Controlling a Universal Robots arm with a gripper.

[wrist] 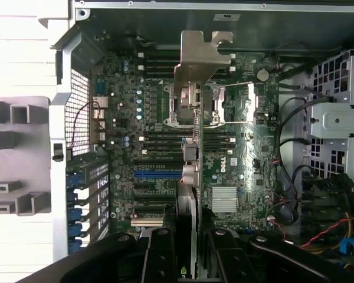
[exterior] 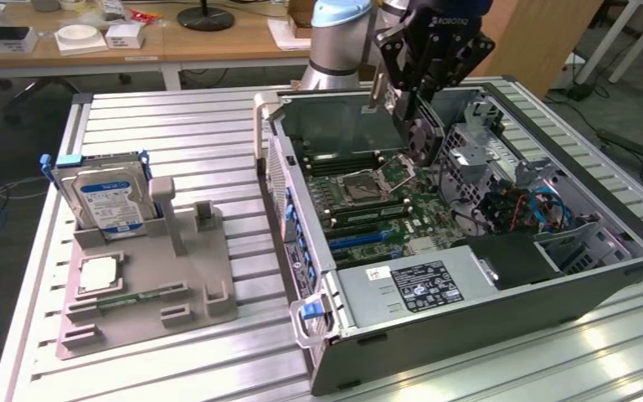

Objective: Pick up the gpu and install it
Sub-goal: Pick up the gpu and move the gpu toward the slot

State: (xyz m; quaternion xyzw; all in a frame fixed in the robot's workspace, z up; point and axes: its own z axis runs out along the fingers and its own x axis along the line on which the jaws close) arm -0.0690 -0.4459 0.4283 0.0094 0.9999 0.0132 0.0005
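Pincer (wrist: 189,252) clamped on gpu (wrist: 197,65), arm pointing straight down above the open computer case (exterior: 489,310).

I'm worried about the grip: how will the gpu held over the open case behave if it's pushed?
Probably stiff: the gpu runs straight, edge-on, from the gripper, with no sag. Likely light for its size, being a thin card. It may pivot in the grip if its metal bracket catches, since that end is far from the gripper.

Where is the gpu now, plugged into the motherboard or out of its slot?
Out: the gpu hangs on edge between the fingers above the motherboard, not seated.
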